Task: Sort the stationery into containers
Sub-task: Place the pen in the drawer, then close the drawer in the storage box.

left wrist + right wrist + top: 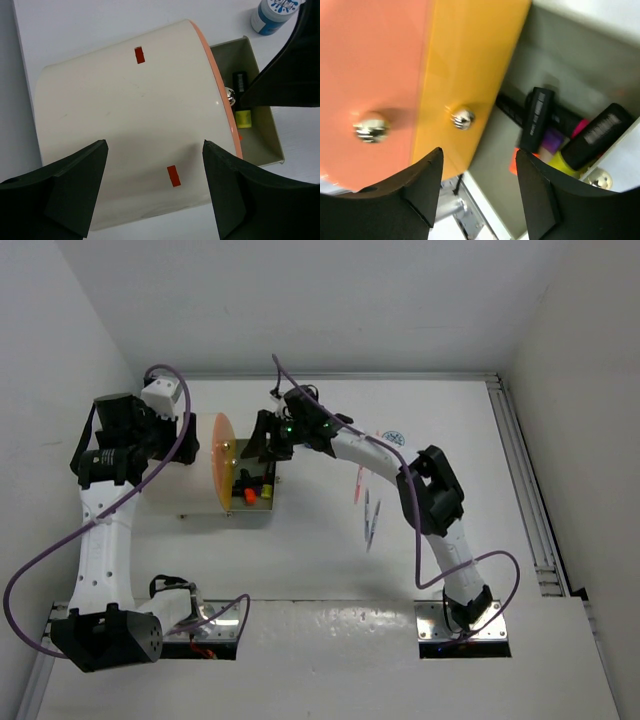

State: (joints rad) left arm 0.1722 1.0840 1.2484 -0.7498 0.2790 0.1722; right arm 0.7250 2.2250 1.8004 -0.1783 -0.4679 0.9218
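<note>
Hovering over the pulled-out drawer (pixel 262 142), the right gripper (pixel 479 154) has its fingers apart with nothing between them. Several highlighters (pixel 536 117) lie in a loose heap on the drawer floor below, black bodies with pink, purple, orange and yellow ends showing. The gripper sits close to the orange drawer fronts, and one brass knob (pixel 462 118) is just beside its left finger.

The step in hand looks like reaching into the drawer to grasp a highlighter. Doing that well probably means easing in carefully, so neither finger catches the knob or the drawer wall. The thin pens (pixel 368 508) lie on the table (pixel 330 570), well apart from the drawer. A small jar (pixel 272 15) stands upright farther back, near the right arm's forearm.

The right arm reaches far across the table, its wrist bent down over the drawer. The left arm stretches forward and upward from its base. The left gripper (pixel 155 145) hangs over the cream cabinet (pixel 125 110), fingers wide apart on either side of the drum's curve. I cannot tell whether they touch it.
</note>
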